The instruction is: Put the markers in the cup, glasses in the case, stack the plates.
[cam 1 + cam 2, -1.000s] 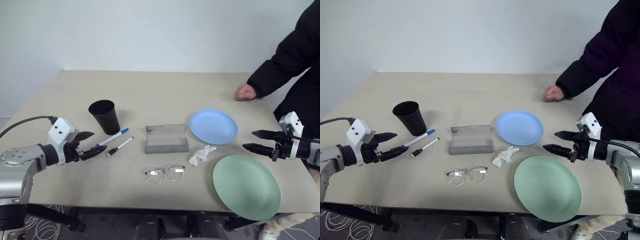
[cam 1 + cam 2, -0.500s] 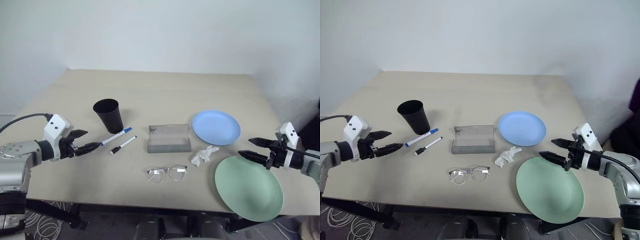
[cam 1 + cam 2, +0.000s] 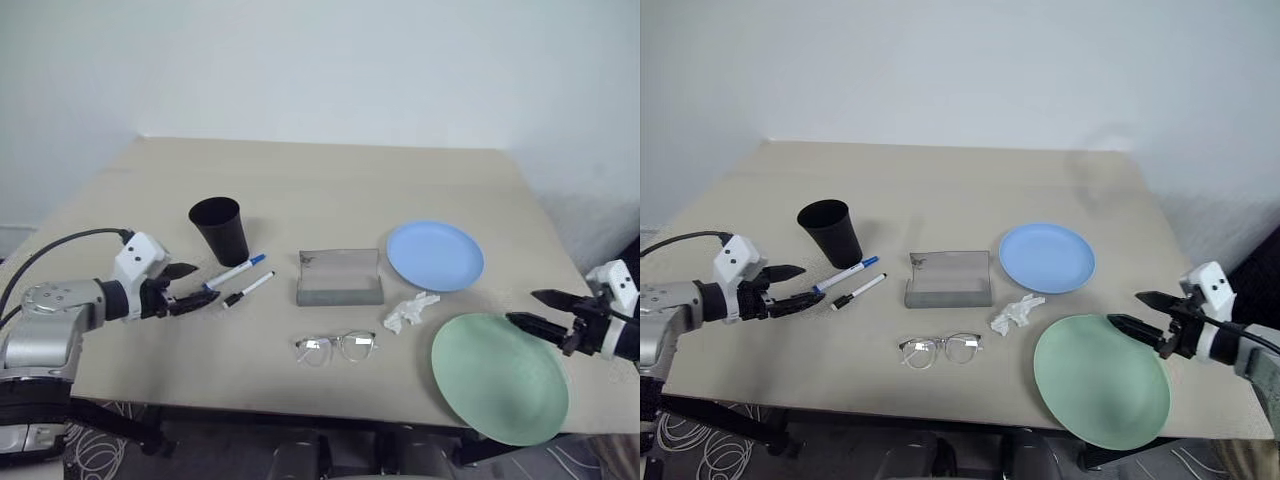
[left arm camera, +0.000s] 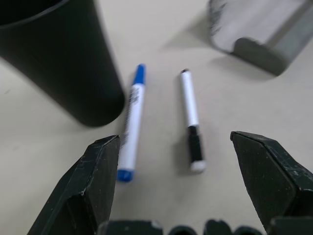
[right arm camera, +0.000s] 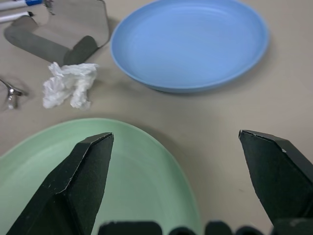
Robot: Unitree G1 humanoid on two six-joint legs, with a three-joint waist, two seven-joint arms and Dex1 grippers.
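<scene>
Nothing's done yet, operator: both markers (image 3: 240,281) lie left of centre beside the cup (image 3: 219,229), the glasses (image 3: 335,347) sit lower centre below the open case (image 3: 339,278), and the plates (image 3: 436,254) rest unstacked at right. Your left gripper (image 3: 192,286) and right gripper (image 3: 540,311) gape wide, empty.

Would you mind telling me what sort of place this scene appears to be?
Probably a lab or test room set up for tabletop trials: a plain beige table against a bare white wall, a few props such as the cup and glasses laid out, and loose cables on the floor.
</scene>
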